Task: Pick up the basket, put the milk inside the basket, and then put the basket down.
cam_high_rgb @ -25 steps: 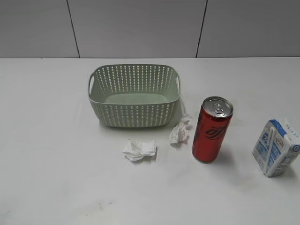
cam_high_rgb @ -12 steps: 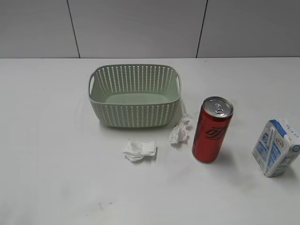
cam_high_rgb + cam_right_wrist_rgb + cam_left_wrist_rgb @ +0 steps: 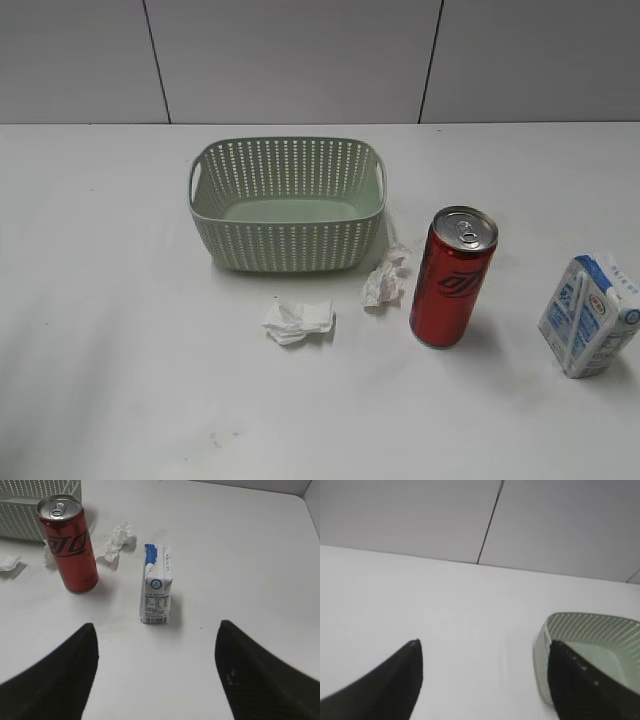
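While the perforated basket (image 3: 287,203) sits empty, the boxy milk (image 3: 589,315) stands upright

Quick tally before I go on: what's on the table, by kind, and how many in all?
Basket: 1
Milk carton: 1
Red soda can: 1
Crumpled tissues: 2, one in front of the basket, one between basket and can
Total: 5 things
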You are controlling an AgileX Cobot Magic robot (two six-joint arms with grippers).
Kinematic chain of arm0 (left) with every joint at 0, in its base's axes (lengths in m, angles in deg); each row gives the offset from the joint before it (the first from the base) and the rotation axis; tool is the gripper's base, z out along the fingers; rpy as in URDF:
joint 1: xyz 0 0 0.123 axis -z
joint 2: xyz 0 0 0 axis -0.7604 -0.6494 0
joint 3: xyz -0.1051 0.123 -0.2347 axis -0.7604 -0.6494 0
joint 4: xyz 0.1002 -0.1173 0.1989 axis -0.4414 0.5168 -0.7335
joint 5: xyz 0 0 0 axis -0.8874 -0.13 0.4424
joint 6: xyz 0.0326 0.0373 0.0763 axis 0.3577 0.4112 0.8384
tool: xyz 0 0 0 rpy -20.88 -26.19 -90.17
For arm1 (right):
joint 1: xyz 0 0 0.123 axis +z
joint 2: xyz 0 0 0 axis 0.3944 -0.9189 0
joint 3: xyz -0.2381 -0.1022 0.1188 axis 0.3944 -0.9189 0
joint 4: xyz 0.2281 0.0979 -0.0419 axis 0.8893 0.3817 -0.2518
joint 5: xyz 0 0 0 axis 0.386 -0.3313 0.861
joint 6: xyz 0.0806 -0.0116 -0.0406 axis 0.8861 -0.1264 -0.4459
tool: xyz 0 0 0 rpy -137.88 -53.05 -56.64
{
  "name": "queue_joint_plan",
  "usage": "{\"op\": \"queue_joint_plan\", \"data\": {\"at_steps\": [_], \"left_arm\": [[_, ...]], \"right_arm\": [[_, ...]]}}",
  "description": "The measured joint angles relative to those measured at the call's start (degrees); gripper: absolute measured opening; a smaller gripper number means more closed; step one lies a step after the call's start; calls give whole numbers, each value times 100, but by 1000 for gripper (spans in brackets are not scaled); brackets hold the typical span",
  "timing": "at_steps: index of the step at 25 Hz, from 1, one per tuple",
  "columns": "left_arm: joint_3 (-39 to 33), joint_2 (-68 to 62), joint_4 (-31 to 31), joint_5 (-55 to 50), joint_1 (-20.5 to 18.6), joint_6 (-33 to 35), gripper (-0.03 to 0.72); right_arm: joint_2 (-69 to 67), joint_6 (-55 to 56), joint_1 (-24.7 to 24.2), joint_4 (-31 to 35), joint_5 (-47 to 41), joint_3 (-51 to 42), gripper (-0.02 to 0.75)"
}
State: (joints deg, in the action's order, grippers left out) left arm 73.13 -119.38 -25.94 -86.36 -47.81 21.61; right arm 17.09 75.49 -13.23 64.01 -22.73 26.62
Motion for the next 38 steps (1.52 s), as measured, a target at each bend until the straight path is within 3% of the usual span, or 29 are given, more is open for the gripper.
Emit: {"op": "queue_joint_plan", "data": {"at_steps": [6, 12, 21, 29, 38], "left_arm": [[1226, -1588, 131, -1068, 149, 59, 588], [2203, -2839, 125, -1640, 958, 44, 588], [3524, -4676, -355, -2489, 1764, -773, 588], [4483, -5940, -558, -2829, 1861, -1199, 588], [5061, -6970, -684, -3007, 1901, -1605, 575]], "right_arm": [[0, 0, 0, 0, 0, 0, 572], [0, 0, 0, 0, 0, 0, 572], [0, 5, 0, 0, 0, 0, 572], [0, 1, 0, 0, 1, 0, 572], [0, 1, 0, 0, 5, 0, 572]]}}
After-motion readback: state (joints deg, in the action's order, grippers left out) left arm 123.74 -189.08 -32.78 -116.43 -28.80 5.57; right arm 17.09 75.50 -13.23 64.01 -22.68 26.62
